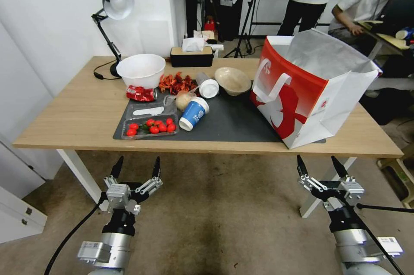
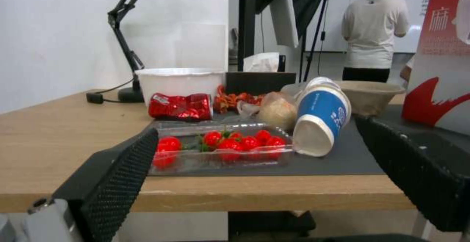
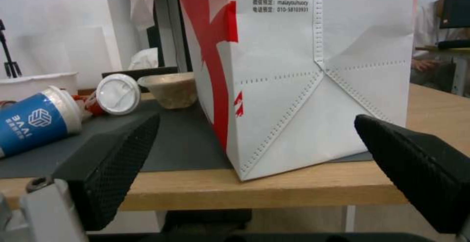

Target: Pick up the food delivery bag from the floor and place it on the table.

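Food delivery bag [image 1: 308,94], a large boxy red-and-white paper one with white strap handles, is seen upright on the light-wood tabletop [image 1: 82,115], partly on its dark grey mat [image 1: 235,122]. Placement is judged done. Left tool [image 1: 136,168] and right tool [image 1: 320,166] are held below the edge, spread wide, empty; only withdrawal is called for.

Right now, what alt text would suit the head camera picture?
A red-and-white delivery bag stands on the right of a wooden table, partly on a grey mat with cups, bowls and tomatoes. Below, over the carpet, the left end effector and right end effector hang open.
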Motion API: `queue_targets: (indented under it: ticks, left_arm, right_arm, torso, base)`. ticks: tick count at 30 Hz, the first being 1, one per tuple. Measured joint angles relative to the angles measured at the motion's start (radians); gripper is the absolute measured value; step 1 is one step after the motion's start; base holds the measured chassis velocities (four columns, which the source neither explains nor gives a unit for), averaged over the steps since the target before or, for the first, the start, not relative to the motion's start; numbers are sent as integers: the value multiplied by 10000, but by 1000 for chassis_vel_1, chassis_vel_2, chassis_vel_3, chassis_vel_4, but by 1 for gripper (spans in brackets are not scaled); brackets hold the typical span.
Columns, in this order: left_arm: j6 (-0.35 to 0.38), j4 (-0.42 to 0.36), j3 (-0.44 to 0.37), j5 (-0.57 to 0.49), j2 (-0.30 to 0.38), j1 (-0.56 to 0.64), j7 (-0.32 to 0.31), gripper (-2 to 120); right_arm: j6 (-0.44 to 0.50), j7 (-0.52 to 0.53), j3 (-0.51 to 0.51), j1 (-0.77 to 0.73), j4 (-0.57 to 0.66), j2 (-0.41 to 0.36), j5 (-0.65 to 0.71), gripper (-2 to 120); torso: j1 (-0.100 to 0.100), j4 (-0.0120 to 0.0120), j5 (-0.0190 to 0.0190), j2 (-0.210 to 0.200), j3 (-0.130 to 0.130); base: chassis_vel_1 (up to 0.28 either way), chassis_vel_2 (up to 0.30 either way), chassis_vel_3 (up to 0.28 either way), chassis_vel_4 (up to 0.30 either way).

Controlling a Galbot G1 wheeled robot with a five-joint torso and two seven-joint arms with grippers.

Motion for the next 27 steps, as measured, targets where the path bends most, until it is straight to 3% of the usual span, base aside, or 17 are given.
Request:
queue_targets:
  ticks: [27]
  left_arm:
    - [22, -10, 0, -2, 4, 0, -9, 100]
  right_arm:
    - [-20, 3, 18, 1, 23, -15, 23, 100]
  torso:
    - [0, 0, 0, 0, 0]
  base:
    - [0, 0, 0, 0]
